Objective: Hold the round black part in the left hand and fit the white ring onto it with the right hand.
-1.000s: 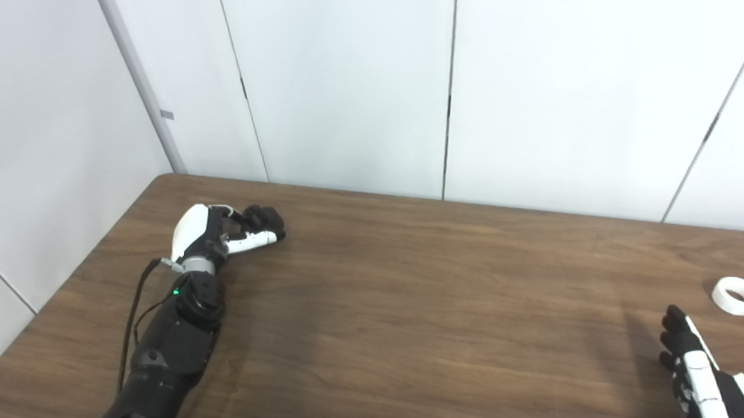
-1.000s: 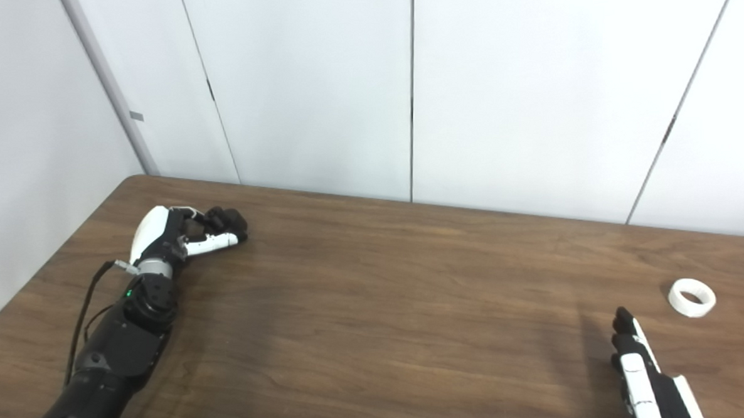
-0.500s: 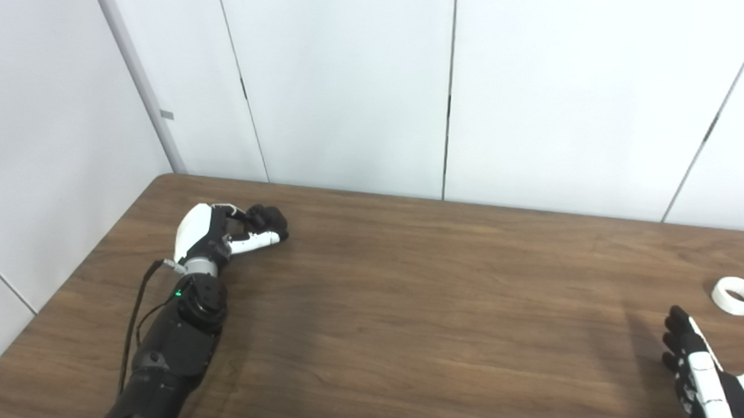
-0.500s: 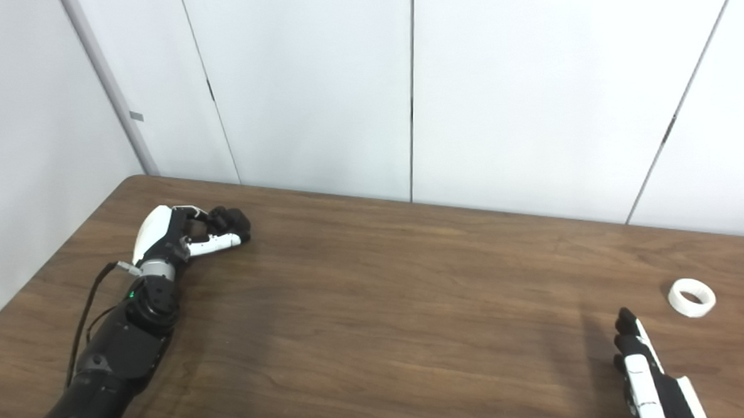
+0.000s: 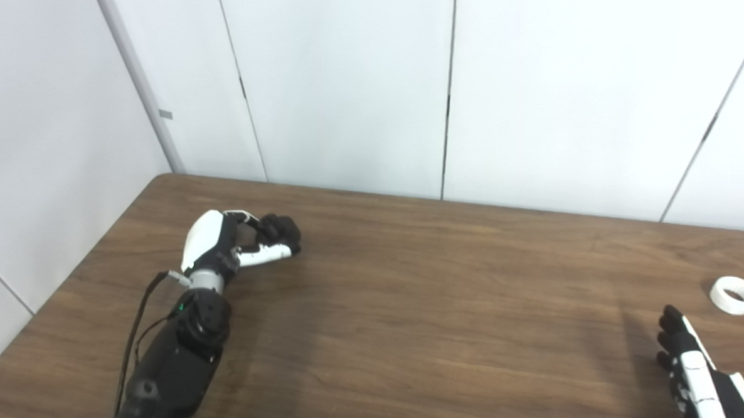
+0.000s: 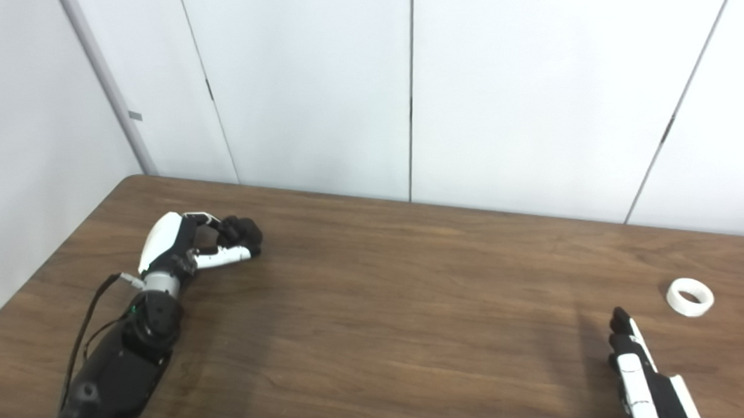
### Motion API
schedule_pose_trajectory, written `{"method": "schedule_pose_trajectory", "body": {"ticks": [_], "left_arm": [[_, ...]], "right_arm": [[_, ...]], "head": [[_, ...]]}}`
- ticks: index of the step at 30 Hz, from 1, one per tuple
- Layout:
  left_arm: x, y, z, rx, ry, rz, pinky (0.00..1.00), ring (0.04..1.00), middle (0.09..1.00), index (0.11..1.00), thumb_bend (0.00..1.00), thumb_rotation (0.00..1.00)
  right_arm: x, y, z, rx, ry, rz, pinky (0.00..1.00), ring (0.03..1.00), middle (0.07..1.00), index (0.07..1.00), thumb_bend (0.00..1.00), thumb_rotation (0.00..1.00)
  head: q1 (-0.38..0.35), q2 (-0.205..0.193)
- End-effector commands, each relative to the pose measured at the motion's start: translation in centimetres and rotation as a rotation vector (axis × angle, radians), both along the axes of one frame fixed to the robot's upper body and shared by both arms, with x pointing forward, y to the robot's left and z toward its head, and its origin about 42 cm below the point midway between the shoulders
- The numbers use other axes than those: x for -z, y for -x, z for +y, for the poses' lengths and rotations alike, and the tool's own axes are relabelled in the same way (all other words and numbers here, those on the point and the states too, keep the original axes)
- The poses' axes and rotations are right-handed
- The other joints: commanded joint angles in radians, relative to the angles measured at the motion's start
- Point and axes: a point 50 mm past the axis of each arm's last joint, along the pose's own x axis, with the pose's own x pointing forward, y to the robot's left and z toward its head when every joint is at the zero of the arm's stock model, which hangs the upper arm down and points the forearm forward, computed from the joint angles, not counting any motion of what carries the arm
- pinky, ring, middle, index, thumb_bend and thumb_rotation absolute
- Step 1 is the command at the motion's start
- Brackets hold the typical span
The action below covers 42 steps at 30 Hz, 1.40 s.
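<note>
My left hand (image 5: 235, 246) is at the far left of the brown table (image 5: 414, 307). Its fingers and thumb are closed around a small round black part (image 5: 282, 229), held just above the table; the fingers hide most of the part. It also shows in the right eye view (image 6: 242, 231). The white ring (image 5: 734, 295) lies flat on the table at the far right. My right hand (image 5: 693, 371) comes in at the bottom right corner with its fingers stretched out and apart. It is empty and sits a little short and left of the ring (image 6: 690, 297).
White wall panels (image 5: 341, 78) stand along the table's far edge and left side. A black cable (image 5: 135, 320) hangs beside my left forearm. The table's rounded far left corner (image 5: 160, 178) is close to my left hand.
My left hand has moved a little to the right with the black part in it, away from the table's corner. My right hand and the ring have stayed about where they were.
</note>
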Motion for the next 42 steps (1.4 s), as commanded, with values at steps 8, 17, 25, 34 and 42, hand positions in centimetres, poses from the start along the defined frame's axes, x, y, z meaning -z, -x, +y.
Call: {"method": "schedule_pose_trajectory", "body": {"ticks": [8,17,25,34,42], "left_arm": [[-3.6,2.1,-3.7,0.136,-0.152,-0.113,1.00,0.877,0.760,0.485,0.52,0.06],[-2.5,5.0,-9.6,0.287,-0.202,-0.117,1.00,0.859,0.756,0.484,0.52,0.06],[-2.4,7.9,-13.7,0.400,-0.252,-0.117,1.00,0.856,0.751,0.483,0.53,0.06],[-0.8,11.3,-17.5,0.520,-0.289,-0.080,1.00,0.857,0.754,0.483,0.53,0.06],[1.1,13.3,-18.8,0.591,-0.273,-0.075,1.00,0.847,0.753,0.483,0.52,0.06]], "right_arm": [[-1.1,-0.6,0.4,-0.002,0.004,-0.080,1.00,1.000,1.000,1.000,0.47,1.00],[-0.9,-0.7,0.9,0.003,-0.007,-0.082,1.00,1.000,0.990,1.000,0.49,1.00],[-1.3,-0.9,1.4,0.005,-0.023,-0.101,1.00,1.000,0.986,1.000,0.52,1.00],[-2.3,-0.8,1.9,0.014,-0.018,-0.104,1.00,1.000,0.987,1.000,0.57,1.00],[-3.5,-0.7,2.0,0.026,-0.018,-0.118,1.00,1.000,0.990,1.000,0.60,1.00]], "head": [[-0.019,0.006],[-0.047,0.024],[-0.093,0.047],[-0.149,0.080],[-0.209,0.127]]}}
